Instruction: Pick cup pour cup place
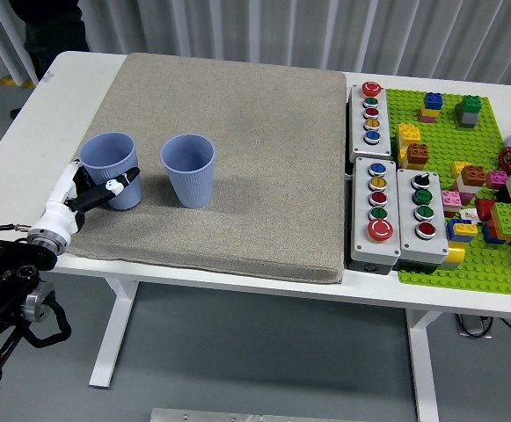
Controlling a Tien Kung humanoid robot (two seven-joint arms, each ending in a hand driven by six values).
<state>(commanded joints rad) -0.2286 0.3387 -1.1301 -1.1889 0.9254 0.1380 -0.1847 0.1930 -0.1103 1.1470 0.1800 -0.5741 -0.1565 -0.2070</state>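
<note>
The left hand (97, 192) comes in from the lower left, its white and black fingers (121, 182) wrapped around the lower wall of the left blue cup (110, 165), holding it. That cup stands upright on the grey mat (255, 149), near the mat's left edge, its mouth open upward. Just to its right, apart from it, the second blue cup (188, 169) stands upright on the same mat, untouched. The left arm (13, 294) hangs below the tabletop's near edge, black, with a white wrist section rising toward the hand.

The mat covers about half of the white tabletop (40, 105). Beside its right edge sit three grey button boxes (387, 207) with coloured buttons, one farther back and two side by side nearer the front. Beyond them lies a green building-block baseplate (466, 264) strewn with coloured bricks (413, 145). At the top left, behind the tabletop's far corner, part of a person (53, 31) in dark clothing is visible.
</note>
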